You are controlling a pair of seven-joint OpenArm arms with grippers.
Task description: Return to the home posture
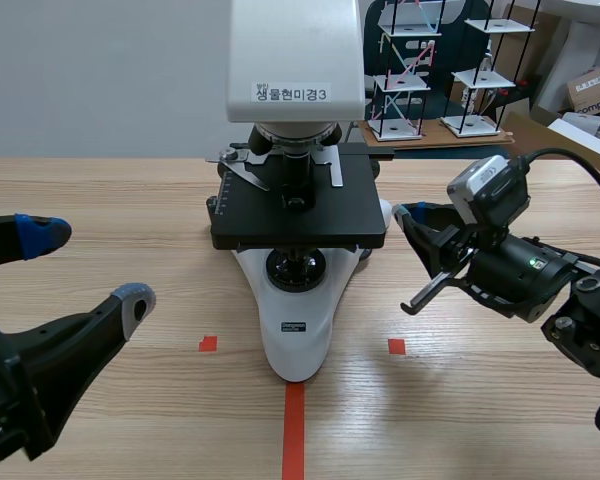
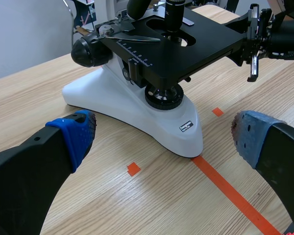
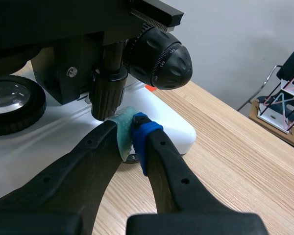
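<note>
Black right end effector (image 3: pixel 132 131) sits closed beside the seemingly heavy, delicate microscope (image 1: pixel 295 330), left end effector (image 1: pixel 85 266) spread apart; nothing needs holding.

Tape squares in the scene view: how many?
2. One square left of the microscope base, one right of it. More may hide under the microscope.

Wooden table (image 1: pixel 100 200) under a white microscope (image 1: pixel 298 210) (black stage).
</note>
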